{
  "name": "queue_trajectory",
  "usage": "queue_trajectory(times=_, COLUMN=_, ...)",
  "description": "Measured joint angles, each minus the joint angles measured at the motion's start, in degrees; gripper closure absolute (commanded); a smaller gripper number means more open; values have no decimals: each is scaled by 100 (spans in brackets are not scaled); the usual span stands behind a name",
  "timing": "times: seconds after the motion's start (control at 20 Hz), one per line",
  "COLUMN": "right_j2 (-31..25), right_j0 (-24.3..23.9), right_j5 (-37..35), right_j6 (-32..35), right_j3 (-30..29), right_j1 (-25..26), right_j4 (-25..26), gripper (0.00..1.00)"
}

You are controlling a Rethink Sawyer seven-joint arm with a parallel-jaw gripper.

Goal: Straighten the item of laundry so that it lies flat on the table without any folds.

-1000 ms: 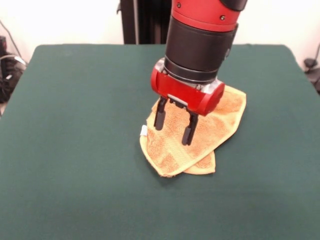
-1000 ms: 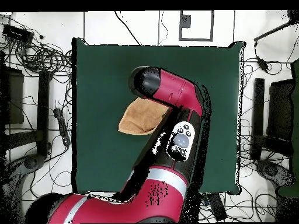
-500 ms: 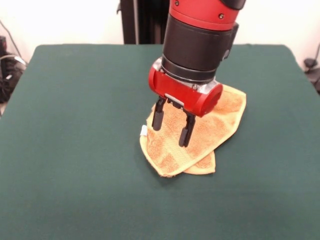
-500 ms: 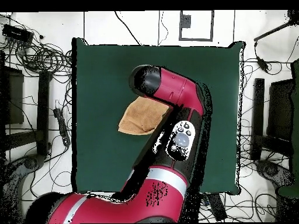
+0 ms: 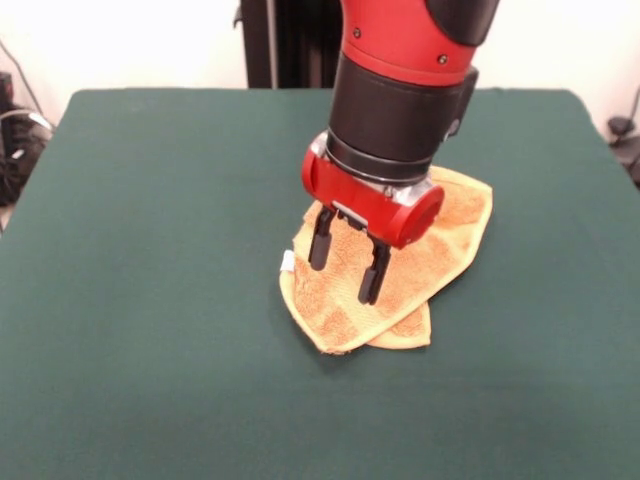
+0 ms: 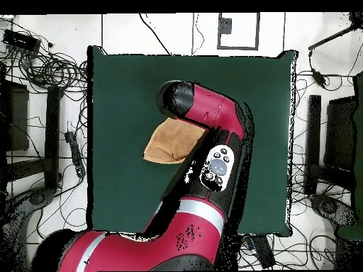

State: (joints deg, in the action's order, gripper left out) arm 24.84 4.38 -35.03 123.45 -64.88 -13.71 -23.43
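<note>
Currently folded over itself near the centre of the green worktop (image 5: 150,300): orange-tan towel (image 5: 445,235), white tag (image 5: 287,263) at its edge. Directly above the towel: claw (image 5: 346,267), fingers apart, gripping nothing.

Only the arm has really changed here. In the front view the gripper (image 5: 346,268) has dropped a bit lower over the towel (image 5: 440,235) compared with a second ago, and its red wrist block looks tilted slightly differently. The two black fingers (image 5: 321,240) are spread about as wide as before. From overhead, the arm (image 6: 213,113) has shifted a little too, with its button panel now sitting slightly upper-left.
</note>
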Motion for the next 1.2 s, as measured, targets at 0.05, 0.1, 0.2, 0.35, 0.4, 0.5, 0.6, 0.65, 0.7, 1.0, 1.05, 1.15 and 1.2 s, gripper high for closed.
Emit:
queue_trajectory(times=0.05, right_j2=0, right_j0=1, right_j5=0, right_j6=69, right_j3=0, right_j1=29, right_j4=-20, gripper=0)
queue_trajectory(times=0.1, right_j2=0, right_j0=0, right_j5=0, right_j6=107, right_j3=-1, right_j1=41, right_j4=-38, gripper=0)
queue_trajectory(times=0.2, right_j2=-1, right_j0=0, right_j5=0, right_j6=167, right_j3=-1, right_j1=51, right_j4=-87, gripper=0)
queue_trajectory(times=0.35, right_j2=0, right_j0=-1, right_j5=0, right_j6=229, right_j3=-1, right_j1=49, right_j4=-180, gripper=0)
queue_trajectory(times=0.4, right_j2=0, right_j0=-1, right_j5=0, right_j6=249, right_j3=0, right_j1=48, right_j4=-213, gripper=0)
queue_trajectory(times=0.5, right_j2=-1, right_j0=-5, right_j5=0, right_j6=290, right_j3=-1, right_j1=48, right_j4=-273, gripper=0)
queue_trajectory(times=0.6, right_j2=-1, right_j0=-11, right_j5=0, right_j6=322, right_j3=0, right_j1=47, right_j4=-309, gripper=0)
queue_trajectory(times=0.65, right_j2=-2, right_j0=-14, right_j5=0, right_j6=333, right_j3=0, right_j1=47, right_j4=-321, gripper=0)
queue_trajectory(times=0.7, right_j2=-2, right_j0=-20, right_j5=0, right_j6=346, right_j3=-1, right_j1=48, right_j4=-342, gripper=0)
queue_trajectory(times=1.0, right_j2=-12, right_j0=-52, right_j5=0, right_j6=350, right_j3=-1, right_j1=47, right_j4=-485, gripper=0)
queue_trajectory(times=1.05, right_j2=-12, right_j0=-51, right_j5=0, right_j6=351, right_j3=-1, right_j1=47, right_j4=-521, gripper=0)
queue_trajectory(times=1.15, right_j2=-12, right_j0=-51, right_j5=0, right_j6=351, right_j3=-1, right_j1=47, right_j4=-553, gripper=0)
queue_trajectory(times=1.2, right_j2=-12, right_j0=-52, right_j5=0, right_j6=351, right_j3=-1, right_j1=48, right_j4=-575, gripper=0)
